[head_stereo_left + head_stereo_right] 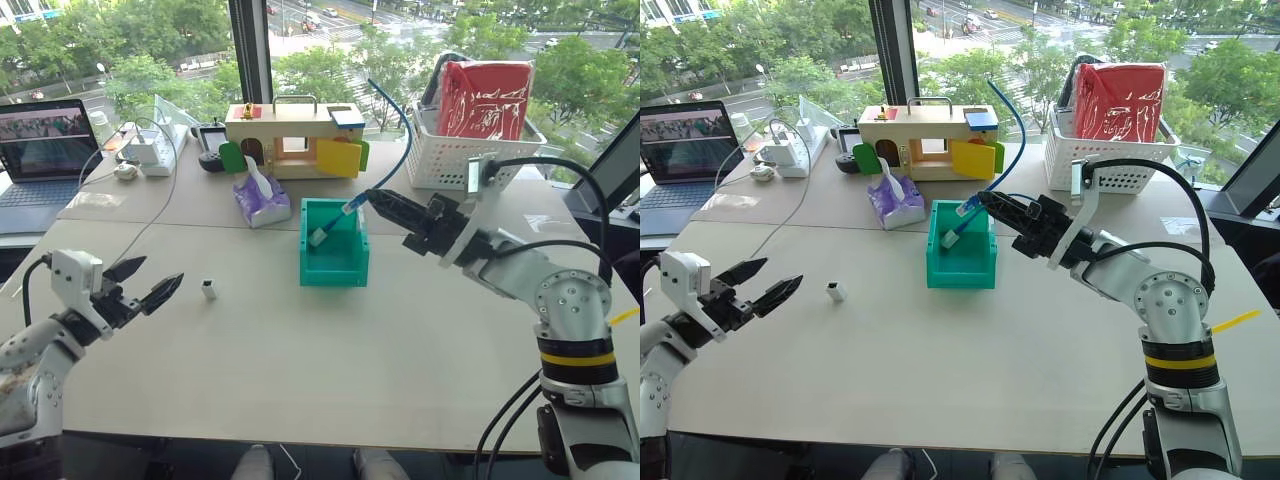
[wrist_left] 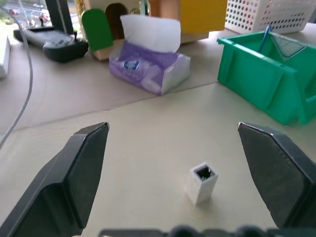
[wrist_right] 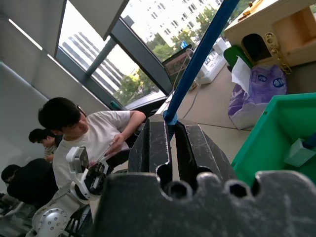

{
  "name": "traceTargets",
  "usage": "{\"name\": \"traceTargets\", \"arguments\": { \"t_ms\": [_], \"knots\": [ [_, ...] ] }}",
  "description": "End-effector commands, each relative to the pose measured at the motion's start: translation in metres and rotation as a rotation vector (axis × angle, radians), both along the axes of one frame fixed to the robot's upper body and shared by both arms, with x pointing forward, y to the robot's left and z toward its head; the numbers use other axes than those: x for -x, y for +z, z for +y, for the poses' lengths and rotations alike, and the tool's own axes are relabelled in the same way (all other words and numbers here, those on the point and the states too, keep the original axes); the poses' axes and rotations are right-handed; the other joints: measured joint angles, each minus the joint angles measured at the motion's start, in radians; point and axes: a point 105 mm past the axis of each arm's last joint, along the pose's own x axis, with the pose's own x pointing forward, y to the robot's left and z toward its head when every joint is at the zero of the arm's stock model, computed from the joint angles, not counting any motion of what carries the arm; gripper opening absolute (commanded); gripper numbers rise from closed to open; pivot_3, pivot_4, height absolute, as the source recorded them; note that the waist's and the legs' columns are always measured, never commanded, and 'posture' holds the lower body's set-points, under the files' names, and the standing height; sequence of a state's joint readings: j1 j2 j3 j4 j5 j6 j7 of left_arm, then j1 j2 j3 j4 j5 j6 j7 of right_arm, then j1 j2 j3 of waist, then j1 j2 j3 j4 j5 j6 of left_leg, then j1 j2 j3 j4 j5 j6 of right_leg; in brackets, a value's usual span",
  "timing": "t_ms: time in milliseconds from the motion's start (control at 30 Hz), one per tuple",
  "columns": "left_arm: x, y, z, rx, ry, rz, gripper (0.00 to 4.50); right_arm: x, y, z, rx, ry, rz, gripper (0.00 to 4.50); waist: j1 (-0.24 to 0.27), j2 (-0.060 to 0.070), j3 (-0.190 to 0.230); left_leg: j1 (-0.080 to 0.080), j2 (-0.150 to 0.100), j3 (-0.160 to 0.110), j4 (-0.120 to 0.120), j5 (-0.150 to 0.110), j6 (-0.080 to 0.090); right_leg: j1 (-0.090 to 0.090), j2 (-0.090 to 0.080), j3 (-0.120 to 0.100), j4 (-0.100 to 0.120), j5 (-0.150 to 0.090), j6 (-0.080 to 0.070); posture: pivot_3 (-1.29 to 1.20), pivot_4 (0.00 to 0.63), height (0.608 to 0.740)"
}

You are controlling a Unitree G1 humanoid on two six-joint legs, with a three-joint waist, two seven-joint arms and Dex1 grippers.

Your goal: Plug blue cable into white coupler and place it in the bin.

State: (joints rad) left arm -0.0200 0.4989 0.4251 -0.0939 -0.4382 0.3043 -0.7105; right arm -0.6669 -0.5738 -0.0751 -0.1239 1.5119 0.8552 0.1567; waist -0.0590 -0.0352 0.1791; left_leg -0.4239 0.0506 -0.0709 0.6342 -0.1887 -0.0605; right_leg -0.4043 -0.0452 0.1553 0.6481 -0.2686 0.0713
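L gripper (image 1: 143,283) is seen low at approx 8 o'clock of the table (image 1: 330,370), fingers spread wide, nothing held. Just past its tips, toward 3 o'clock, the white coupler (image 1: 208,289) stands upright on the bare tabletop, dark socket facing up, not touched; in the left wrist view it sits between the two open fingers (image 2: 74,173) but short of them.

At far 10 o'clock a laptop (image 1: 42,150) is open, w/ a power strip (image 1: 150,150) and a thin grey-white wire (image 1: 160,200) trailing down across the table toward the L arm. At 12 o'clock a wooden box w/ coloured flaps (image 1: 295,138) is set; a tissue pack (image 1: 261,199) lies in front of it, betw. box and bin, at the bin's 10 o'clock.

The bin (image 1: 335,262) sits at table centre, well apart from the coupler. The blue cable (image 1: 395,150) is pinched by the R gripper (image 1: 378,203), jaws closed on it just behind one plug; that plug end (image 1: 320,236) hangs down inside the bin, while the rest of the cable arcs up toward 12 o'clock. Whether the plug touches the bin floor cannot be told.

A white lattice basket (image 1: 465,160) w/ a red bag (image 1: 485,98) is seen at 1 o'clock, behind the R arm. People are seated in the background of the right wrist view.
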Motion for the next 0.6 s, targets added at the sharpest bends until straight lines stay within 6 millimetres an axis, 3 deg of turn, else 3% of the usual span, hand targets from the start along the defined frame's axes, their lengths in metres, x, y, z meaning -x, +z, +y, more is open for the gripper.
{"name": "traceTargets", "arguments": {
  "t_ms": [33,267,533,600],
  "knots": [
    [-0.007,-0.001,-0.028,0.002,0.012,-0.048,4.49,0.007,0.02,-0.01,-0.01,-0.029,-0.083,0.0,-0.001,0.0,0.0,0.0,0.0,0.0,0.0,0.0,0.0,0.0,0.0,0.0,0.0,0.0,0.0,0.0,0.15,0.74],
    [-0.02,-0.027,-0.029,0.006,0.251,-0.023,4.49,0.008,0.018,-0.015,-0.011,-0.076,-0.09,0.0,-0.011,0.0,0.0,0.0,0.0,-0.001,0.0,0.0,0.0,0.0,0.0,0.0,0.001,0.0,0.0,0.0,0.15,0.74],
    [-0.049,-0.031,-0.041,-0.019,0.272,-0.03,4.49,0.012,0.021,-0.02,-0.011,-0.115,-0.103,0.0,-0.004,0.0,-0.001,0.0,-0.001,-0.001,0.001,0.001,0.0,0.001,0.0,0.0,0.001,0.001,0.0,0.0,0.15,0.74],
    [-0.053,-0.034,-0.038,-0.026,0.286,-0.017,3.97,0.013,0.022,-0.022,-0.011,-0.126,-0.105,0.0,-0.003,0.001,-0.001,0.0,-0.001,-0.001,0.001,0.001,0.0,0.001,0.0,0.0,0.001,0.001,0.0,0.0,0.15,0.74]
  ]
}}
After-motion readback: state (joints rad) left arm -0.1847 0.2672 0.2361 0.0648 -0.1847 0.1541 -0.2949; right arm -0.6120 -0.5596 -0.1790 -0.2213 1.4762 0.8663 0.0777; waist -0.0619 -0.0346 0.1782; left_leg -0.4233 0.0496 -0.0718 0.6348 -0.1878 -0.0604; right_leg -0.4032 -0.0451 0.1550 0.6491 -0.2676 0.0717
